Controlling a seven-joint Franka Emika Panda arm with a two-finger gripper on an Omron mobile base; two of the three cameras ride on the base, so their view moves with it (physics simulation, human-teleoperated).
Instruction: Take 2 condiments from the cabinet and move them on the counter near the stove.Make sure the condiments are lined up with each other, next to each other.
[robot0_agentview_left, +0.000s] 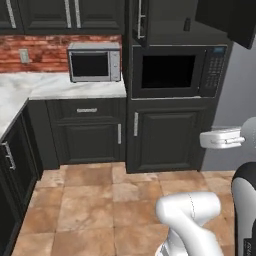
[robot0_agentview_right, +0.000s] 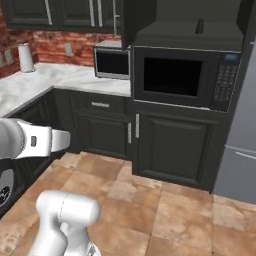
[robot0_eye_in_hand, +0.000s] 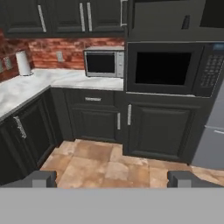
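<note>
Up top, condiment (robot0_eye_in_hand: 186, 22) on open cabinet (robot0_eye_in_hand: 166, 24) shelf, paper roll (robot0_eye_in_hand: 23, 63) (hand view), fingers (robot0_eye_in_hand: 41, 179) spread, empty.

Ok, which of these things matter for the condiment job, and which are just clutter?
Job: open cabinet, small dark bottle on its shelf, marble counter, open gripper.
Just there: silver microwave, built-in black microwave, paper towel roll, fridge.

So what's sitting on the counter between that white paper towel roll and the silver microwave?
Nothing stands there. In the hand view, the marble counter runs bare from the paper towel roll to the silver microwave; a wall outlet sits on the brick behind.
</note>
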